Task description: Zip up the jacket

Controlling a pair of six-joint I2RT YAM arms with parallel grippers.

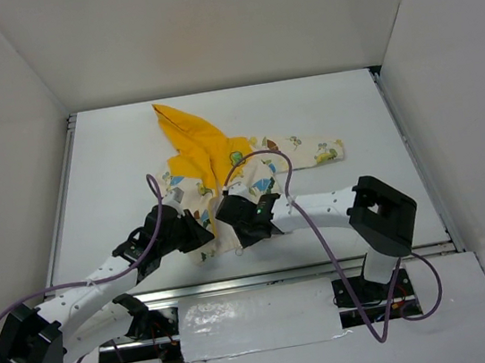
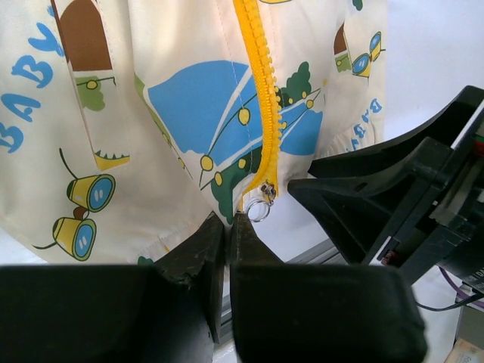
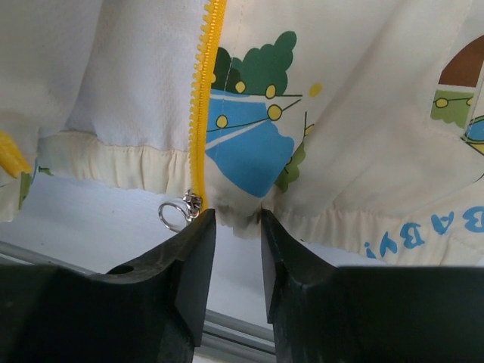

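- Cream jacket (image 1: 260, 174) with cartoon prints lies spread on the white tabletop (image 1: 113, 163), centre of the top view.
- Yellow hood (image 1: 183, 128) points to the upper left of that frame. One sleeve (image 1: 318, 153) stretches out to the right.
- The hem (image 3: 113, 162) faces the bottom of the top view, toward the arm bases. Both pincers sit at it, side by side and close together.
- State of left pincer (image 2: 228, 225): the fingers (image 2: 193, 261) are almost together, with only a thin slit between them. They are nipped on the hem just left of the zipper's lower end.
- Yellow zipper strip (image 2: 261, 98) runs from the top edge of the left wrist view down to the hem, near centre frame.
- Slider (image 2: 266, 190) sits at the strip's bottom end. A small metal ring pull (image 2: 259, 210) hangs from it, just above and right of the left fingertips.
- State of right pincer (image 3: 238, 227): the fingers (image 3: 189, 261) are apart with a clear gap. A puckered bit of hem lies between the tips. Can't tell whether they press on it.
- In the right wrist view the ring pull lies just left of the left-hand finger, at tip height.
- Right pincer also shows as a black block at the right of the left wrist view, its tip at the hem to the right of the zipper.
- Prints near the hem: blue patch, green tree, blue letters.
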